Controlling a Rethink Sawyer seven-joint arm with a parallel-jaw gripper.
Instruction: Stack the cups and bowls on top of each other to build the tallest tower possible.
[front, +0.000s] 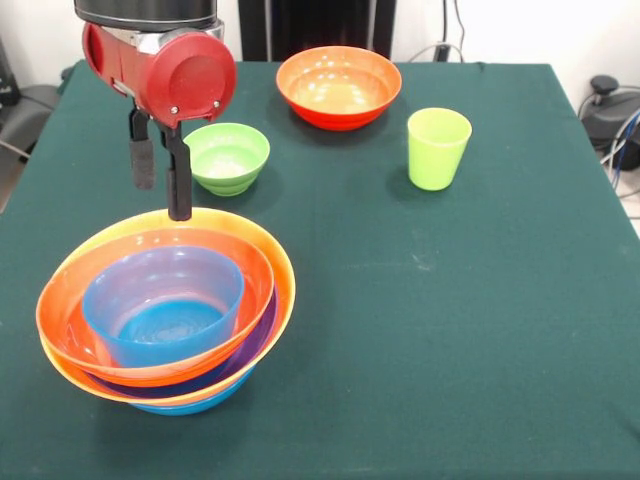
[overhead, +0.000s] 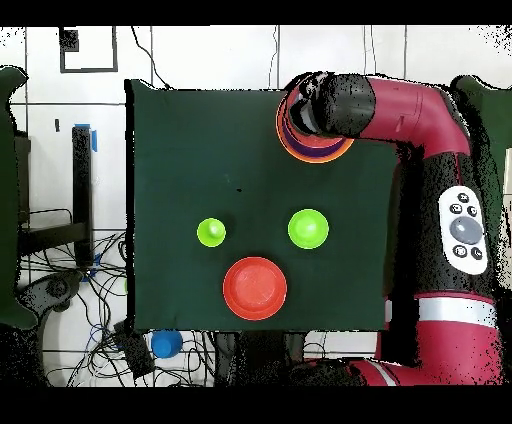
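The tower (front: 165, 310) stands at the front left of the green table (front: 450, 330): a blue bowl (front: 165, 305) nests in a red-orange one, then purple, orange and blue rims below. My gripper (front: 160, 200) hangs above the tower, open and empty. The small lime-green bowl (front: 228, 157) sits right behind it. A red-orange bowl (front: 338, 87) is at the back middle. The lime-green cup (front: 437, 148) stands upright to its right. In the overhead view the arm covers most of the tower (overhead: 318, 152); the cup (overhead: 211, 233), green bowl (overhead: 308, 229) and red-orange bowl (overhead: 255, 288) show.
The table's edges lie close to the tower on the left and front. A blue round thing (overhead: 166, 344) lies off the table among cables. Grey equipment (front: 610, 110) stands beside the table's right edge.
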